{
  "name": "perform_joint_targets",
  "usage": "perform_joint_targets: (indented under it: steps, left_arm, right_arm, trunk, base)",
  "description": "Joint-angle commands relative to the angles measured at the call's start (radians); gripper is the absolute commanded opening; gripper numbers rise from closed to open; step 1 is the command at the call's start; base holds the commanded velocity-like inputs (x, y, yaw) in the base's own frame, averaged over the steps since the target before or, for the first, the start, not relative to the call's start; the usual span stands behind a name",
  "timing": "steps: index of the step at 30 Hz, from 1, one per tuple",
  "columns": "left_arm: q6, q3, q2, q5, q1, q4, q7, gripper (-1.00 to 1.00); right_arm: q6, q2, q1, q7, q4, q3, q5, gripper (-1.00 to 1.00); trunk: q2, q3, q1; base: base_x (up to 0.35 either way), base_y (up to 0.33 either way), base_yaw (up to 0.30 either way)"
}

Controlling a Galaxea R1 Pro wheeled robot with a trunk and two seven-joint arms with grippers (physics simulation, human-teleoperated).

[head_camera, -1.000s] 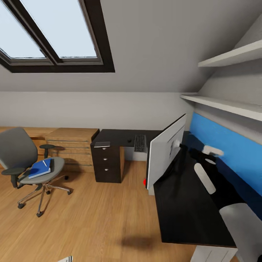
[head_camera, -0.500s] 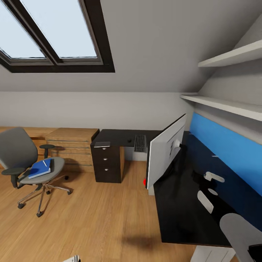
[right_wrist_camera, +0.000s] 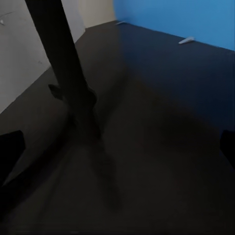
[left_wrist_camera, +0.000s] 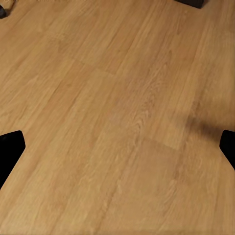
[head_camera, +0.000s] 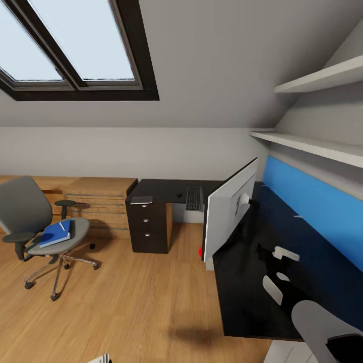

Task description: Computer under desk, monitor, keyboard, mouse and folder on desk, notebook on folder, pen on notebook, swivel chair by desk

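Observation:
The monitor (head_camera: pixel 229 214) stands on the black L-shaped desk (head_camera: pixel 252 297), its white back toward me. Its black stand (right_wrist_camera: pixel 68 73) rises close in front of my right gripper (right_wrist_camera: pixel 117 149), which hangs open and empty just above the desk top. The keyboard (head_camera: pixel 194 198) and the mouse (head_camera: pixel 179 194) lie on the desk's far wing, and the notebook (head_camera: pixel 141 200) lies at that wing's left end. The swivel chair (head_camera: pixel 30 217) stands out on the floor at the left, with the blue folder (head_camera: pixel 54 234) and the pen (head_camera: pixel 62 226) on its seat. My left gripper (left_wrist_camera: pixel 117 147) is open over bare wood floor.
A light wood drawer unit (head_camera: pixel 101 204) stands against the far wall between the chair and the desk's black drawers (head_camera: pixel 148 227). A blue back panel (head_camera: pixel 312 212) and two white shelves (head_camera: pixel 312 143) run along the right wall. A low sloped ceiling with a skylight (head_camera: pixel 75 45) hangs overhead.
My right arm has drawn back along the desk toward me, away from the monitor and the blue panel. The view and everything else have stayed put.

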Motion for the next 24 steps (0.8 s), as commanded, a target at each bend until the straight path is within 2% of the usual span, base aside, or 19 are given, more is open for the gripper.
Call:
perform_joint_targets:
  steps: [1,6,14,18,24]
  left_arm:
    - [-0.003,-0.002,0.0,0.005,-0.001,0.001,0.001,1.0]
    - [-0.002,-0.003,0.0,0.005,-0.001,0.001,0.001,1.0]
    - [0.005,-0.003,-0.001,0.007,-0.001,0.002,0.002,1.0]
    - [0.007,-0.003,-0.001,0.007,-0.001,0.002,0.002,1.0]
    - [0.007,-0.003,-0.001,0.007,-0.001,0.004,0.002,1.0]
  right_arm:
    - [-0.004,0.006,-0.001,-0.006,0.001,0.008,-0.006,1.0]
    - [-0.009,0.033,-0.001,-0.009,0.031,0.009,-0.001,1.0]
    - [-0.042,0.039,-0.001,-0.008,0.044,0.009,0.0,1.0]
    - [-0.044,0.04,-0.001,-0.007,0.047,0.008,0.0,1.0]
    - [-0.046,0.04,-0.001,-0.007,0.063,0.01,0.0,1.0]
  trunk:
    - [-0.001,-0.001,0.0]
    - [-0.001,-0.004,0.0]
    - [-0.001,-0.006,0.0]
    - [-0.001,-0.006,0.0]
    - [-0.001,-0.006,0.0]
  base:
    - [0.0,0.0,0.008]
    - [0.0,0.0,0.109]
    - [-0.011,-0.035,0.046]
    - [-0.071,-0.304,0.001]
    - [-0.001,-0.332,0.255]
